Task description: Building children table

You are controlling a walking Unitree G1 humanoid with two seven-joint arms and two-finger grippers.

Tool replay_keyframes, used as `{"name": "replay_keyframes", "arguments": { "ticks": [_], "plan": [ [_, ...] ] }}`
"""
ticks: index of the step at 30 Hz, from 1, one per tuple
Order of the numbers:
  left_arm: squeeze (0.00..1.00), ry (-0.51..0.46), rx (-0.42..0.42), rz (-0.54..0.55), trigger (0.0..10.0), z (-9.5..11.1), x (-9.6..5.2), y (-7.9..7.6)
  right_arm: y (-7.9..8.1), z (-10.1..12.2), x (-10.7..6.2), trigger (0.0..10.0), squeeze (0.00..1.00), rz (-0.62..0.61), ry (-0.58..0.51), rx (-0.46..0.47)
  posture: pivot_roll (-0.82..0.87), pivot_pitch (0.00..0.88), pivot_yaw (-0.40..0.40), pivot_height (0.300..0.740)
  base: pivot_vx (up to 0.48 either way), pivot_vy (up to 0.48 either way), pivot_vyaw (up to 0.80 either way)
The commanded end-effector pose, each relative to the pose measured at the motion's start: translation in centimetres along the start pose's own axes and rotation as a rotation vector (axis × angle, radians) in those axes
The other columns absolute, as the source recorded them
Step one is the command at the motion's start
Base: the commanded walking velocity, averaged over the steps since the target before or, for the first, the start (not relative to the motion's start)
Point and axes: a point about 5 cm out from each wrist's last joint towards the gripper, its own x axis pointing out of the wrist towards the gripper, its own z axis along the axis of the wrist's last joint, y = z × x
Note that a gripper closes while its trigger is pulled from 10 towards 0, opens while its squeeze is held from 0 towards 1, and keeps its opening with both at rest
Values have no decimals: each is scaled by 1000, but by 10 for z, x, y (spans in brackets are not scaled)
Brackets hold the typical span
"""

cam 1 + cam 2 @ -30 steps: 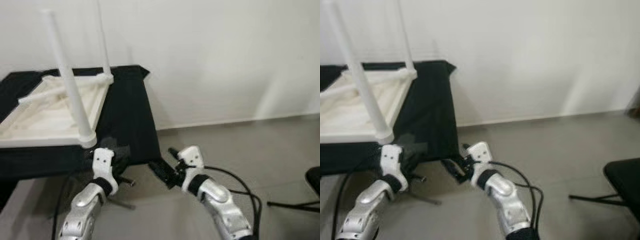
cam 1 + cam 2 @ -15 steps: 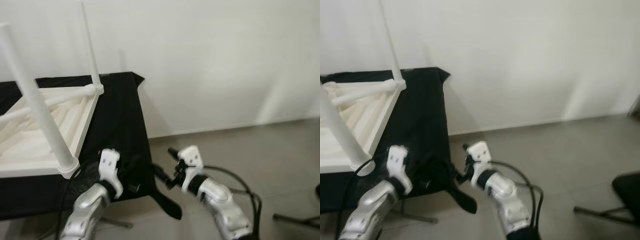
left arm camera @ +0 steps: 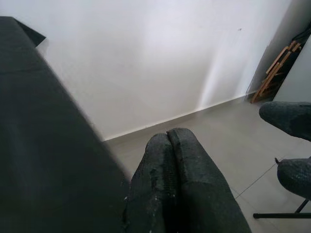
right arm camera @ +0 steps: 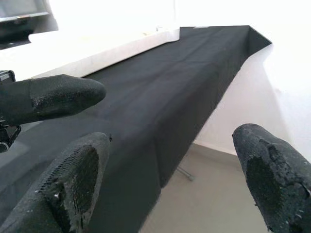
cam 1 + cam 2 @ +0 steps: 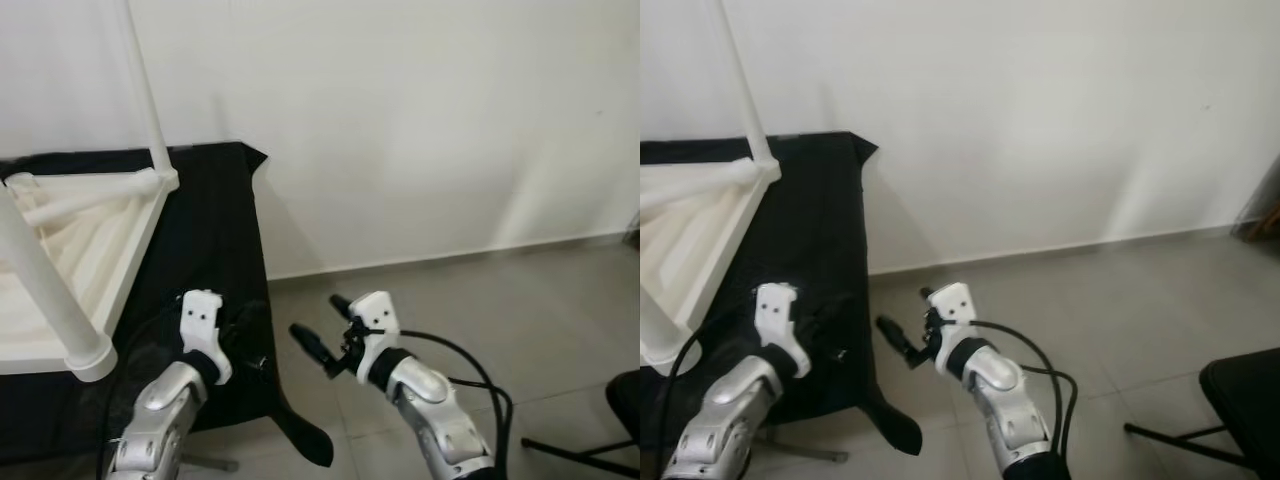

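A white children's table (image 5: 70, 225) lies upside down on a stand covered with a black cloth (image 5: 215, 240), at my left. Two of its legs point up: a near leg (image 5: 38, 285) and a far leg (image 5: 145, 95). My left gripper (image 3: 167, 140) is shut with nothing between its fingers, and it hovers by the cloth's hanging front edge, right of the near leg. My right gripper (image 4: 170, 165) is open and empty. It sits over the floor just right of the cloth's corner, with its fingers (image 5: 310, 345) pointing towards the left gripper.
A white wall (image 5: 420, 120) stands behind, above a grey tiled floor (image 5: 500, 300). A black seat on thin legs (image 5: 1245, 385) sits at the bottom right. A black cable (image 5: 470, 355) loops off my right arm. Folded wooden slats (image 3: 274, 68) lean in the far corner.
The whole picture has slid left, so the camera has turned right. The upturned table now sits further to the left edge. Both grippers hold much the same pose before me.
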Motion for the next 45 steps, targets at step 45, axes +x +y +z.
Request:
{"name": "replay_keyframes", "arguments": {
  "ticks": [45],
  "plan": [
    [0,44,-20,87,10000,-5,4,6,-6,-1,-2,10000,0,-29,16,8,-39,0,4,740,0,-261,0]
  ]
}}
